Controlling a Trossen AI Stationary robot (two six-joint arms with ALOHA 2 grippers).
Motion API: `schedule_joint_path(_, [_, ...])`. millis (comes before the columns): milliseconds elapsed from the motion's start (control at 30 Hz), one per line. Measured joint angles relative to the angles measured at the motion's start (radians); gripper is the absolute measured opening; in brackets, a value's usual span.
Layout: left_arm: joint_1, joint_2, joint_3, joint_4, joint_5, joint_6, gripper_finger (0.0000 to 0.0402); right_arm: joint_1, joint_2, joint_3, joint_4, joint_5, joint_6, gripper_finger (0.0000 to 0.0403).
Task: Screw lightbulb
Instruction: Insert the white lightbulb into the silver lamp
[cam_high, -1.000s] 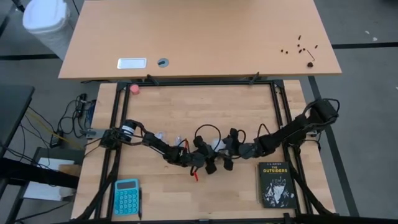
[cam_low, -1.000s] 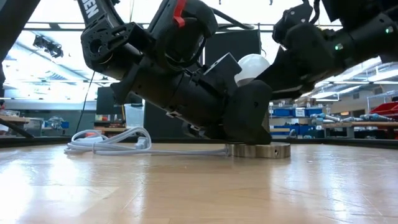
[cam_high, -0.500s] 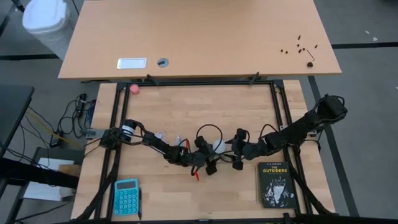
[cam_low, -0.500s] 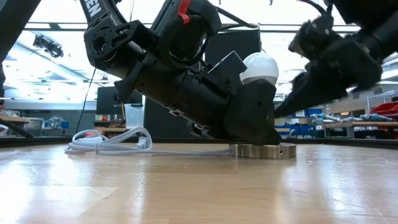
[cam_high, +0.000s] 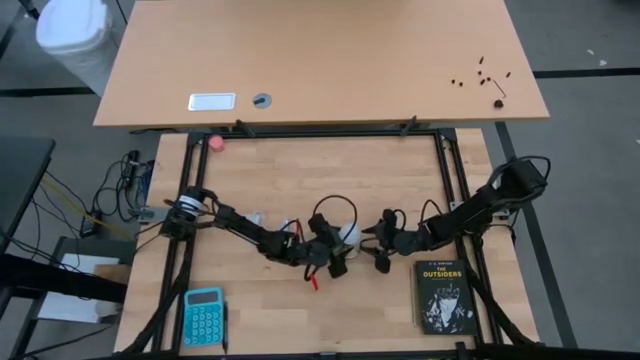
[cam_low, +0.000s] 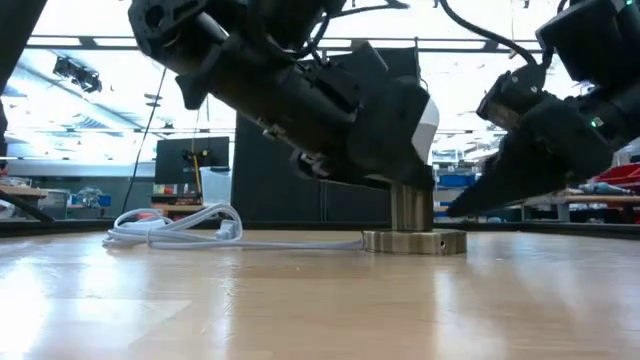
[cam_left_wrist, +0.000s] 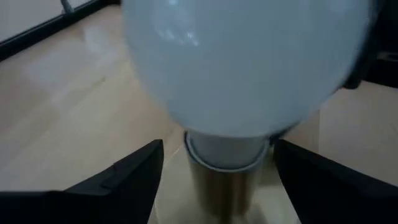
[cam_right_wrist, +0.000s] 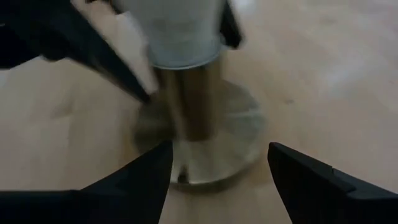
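The lightbulb (cam_left_wrist: 249, 62), a white frosted globe, stands upright with its narrow base in the metal stem (cam_right_wrist: 189, 106) of a round socket disc (cam_low: 415, 241) on the table. My left gripper (cam_left_wrist: 217, 180) is open at the bulb's height. Its fingers stand on either side of the bulb's neck, apart from it. In the low view it hides most of the bulb (cam_low: 428, 122). My right gripper (cam_right_wrist: 217, 180) is open and low, to the right of the socket and short of the disc. In the high view the bulb (cam_high: 349, 235) sits between both grippers.
A white cord (cam_low: 180, 228) runs from the socket disc toward the table's left and lies coiled there. A black book (cam_high: 443, 296) lies near the front right, a blue calculator (cam_high: 203, 315) at the front left, and a pink ball (cam_high: 215, 142) at the far left.
My left gripper has risen from the socket stem's height to the bulb's height, which uncovers the stem in the low view. My right gripper has drawn back from the bulb's top toward the table's right edge and sunk low. The bulb stays upright in the socket.
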Motion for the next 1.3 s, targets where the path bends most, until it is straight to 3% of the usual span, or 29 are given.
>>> schedule_joint_path(400, [-0.011,-0.032,0.001,-0.009,-0.029,0.031,0.0291,-0.012,0.143,0.016,0.056,-0.030,-0.021,0.0261])
schedule_joint_path(700, [-0.013,-0.039,0.001,-0.050,-0.042,0.021,0.0288,-0.004,0.046,0.015,0.057,-0.041,-0.060,0.0250])
schedule_joint_path(900, [-0.013,-0.039,0.001,-0.045,-0.062,0.022,0.0288,-0.067,0.046,0.046,0.074,-0.085,-0.163,0.0254])
schedule_joint_path(1100, [-0.013,-0.039,0.002,-0.039,-0.064,0.023,0.0288,-0.162,0.164,0.074,0.225,-0.235,-0.231,0.0258])
schedule_joint_path(1300, [-0.013,-0.039,0.002,-0.035,-0.064,0.023,0.0288,-0.188,0.296,0.124,0.337,-0.270,-0.257,0.0255])
